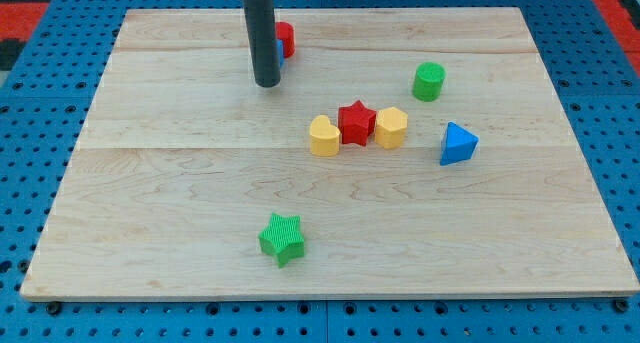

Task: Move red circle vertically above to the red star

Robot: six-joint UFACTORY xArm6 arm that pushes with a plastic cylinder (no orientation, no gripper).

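The red star [356,122] sits near the board's middle, between a yellow heart [323,137] on its left and a yellow hexagon [391,127] on its right, touching both. The red circle [285,36] is at the view's top, left of centre, partly hidden behind my rod, with a blue block [284,53] just under it, mostly hidden. My tip [266,83] rests on the board just left of and below the red circle, up and left of the red star.
A green cylinder [429,81] stands right of the top centre. A blue triangle [457,144] lies right of the yellow hexagon. A green star [282,238] lies near the view's bottom. The wooden board [150,183] ends on a blue perforated table.
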